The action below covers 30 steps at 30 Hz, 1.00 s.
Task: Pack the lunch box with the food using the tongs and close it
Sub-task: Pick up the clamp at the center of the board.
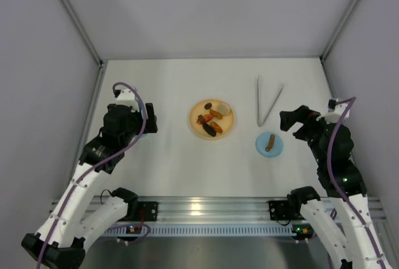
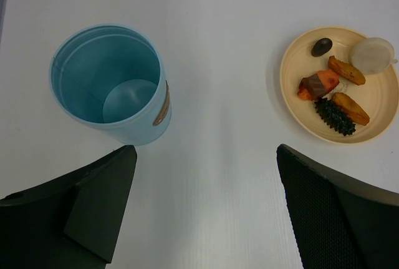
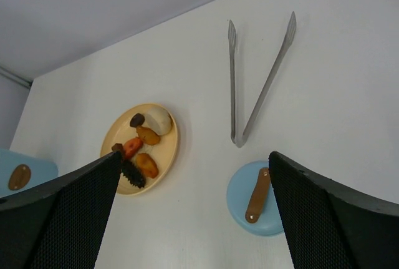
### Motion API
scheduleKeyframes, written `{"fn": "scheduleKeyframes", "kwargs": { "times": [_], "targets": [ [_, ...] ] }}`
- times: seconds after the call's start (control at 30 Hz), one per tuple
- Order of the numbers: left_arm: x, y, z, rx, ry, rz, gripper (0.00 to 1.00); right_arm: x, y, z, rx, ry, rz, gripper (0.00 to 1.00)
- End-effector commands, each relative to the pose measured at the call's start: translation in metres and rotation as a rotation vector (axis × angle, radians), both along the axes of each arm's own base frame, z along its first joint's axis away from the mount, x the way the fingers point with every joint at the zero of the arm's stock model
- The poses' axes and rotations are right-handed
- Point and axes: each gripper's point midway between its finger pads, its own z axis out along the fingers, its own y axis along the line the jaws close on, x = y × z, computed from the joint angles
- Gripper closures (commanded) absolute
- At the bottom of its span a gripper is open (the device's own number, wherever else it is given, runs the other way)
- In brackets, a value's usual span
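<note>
The lunch box point(image 2: 109, 85), a light blue tub, stands open and empty on the white table, just ahead of my left gripper point(image 2: 204, 156), which is open with nothing in it. Its blue lid point(image 1: 269, 144) lies flat at the right, brown knob up, under my open right gripper point(image 3: 194, 156). The silver tongs point(image 1: 260, 119) lie in a V just beyond the lid point(image 3: 257, 199). The food point(image 1: 211, 122), several orange, brown and black pieces, sits on the orange plate point(image 1: 194, 118) at the middle. In the top view the left gripper point(image 1: 144, 122) hides most of the tub.
A pale round piece point(image 2: 372, 55) also lies on the plate point(image 2: 293, 94). Grey walls close the table at the left, right and back. The right gripper point(image 1: 293, 119) hovers right of the tongs point(image 3: 237, 138).
</note>
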Motion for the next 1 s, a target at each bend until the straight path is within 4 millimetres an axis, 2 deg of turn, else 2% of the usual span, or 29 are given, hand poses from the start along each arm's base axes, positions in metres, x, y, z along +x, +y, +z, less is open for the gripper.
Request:
{"fn": "scheduleKeyframes", "kwargs": {
  "times": [0.0,0.1,0.13,0.2,0.27,0.37,0.47,0.5,0.53,0.6,0.7,0.73,0.97],
  "targets": [
    [0.007,-0.003,0.015,-0.034,-0.059,0.003,0.01,-0.002,-0.015,0.024,-0.041,-0.028,-0.061,0.01],
    [0.007,-0.003,0.015,-0.032,-0.058,0.001,0.01,0.001,-0.024,0.03,-0.065,-0.005,-0.11,0.01],
    [0.007,-0.003,0.015,-0.034,-0.057,0.004,0.01,0.006,-0.027,0.022,-0.085,0.047,-0.127,0.01],
    [0.007,-0.002,0.015,-0.033,-0.06,0.007,0.01,0.01,-0.037,0.024,-0.117,0.077,-0.185,0.0],
    [0.006,-0.001,0.016,-0.033,-0.06,0.009,0.01,0.019,-0.043,0.013,-0.159,0.148,-0.22,0.01],
    [0.006,-0.003,0.016,-0.037,-0.06,0.001,0.01,0.032,-0.046,0.01,-0.184,0.18,-0.241,0.0],
    [0.006,-0.004,0.016,-0.04,-0.059,-0.006,0.01,0.052,-0.039,-0.001,-0.197,0.231,-0.226,0.0],
    [0.006,-0.005,0.016,-0.04,-0.059,-0.007,0.01,0.058,-0.038,0.002,-0.197,0.233,-0.224,0.0],
    [0.006,-0.005,0.016,-0.04,-0.058,-0.007,0.01,0.068,-0.036,-0.008,-0.209,0.268,-0.22,0.0],
    [0.005,-0.005,0.016,-0.039,-0.058,-0.009,0.01,0.08,-0.031,-0.009,-0.206,0.265,-0.205,0.01],
    [0.005,-0.005,0.017,-0.043,-0.061,-0.012,0.01,0.099,-0.022,-0.023,-0.208,0.296,-0.174,0.01],
    [0.005,-0.005,0.016,-0.041,-0.059,-0.012,0.01,0.107,-0.019,-0.034,-0.215,0.326,-0.166,0.01],
    [0.004,-0.006,0.017,-0.044,-0.06,-0.016,0.01,0.136,0.005,-0.065,-0.176,0.377,-0.076,0.0]
  ]
}}
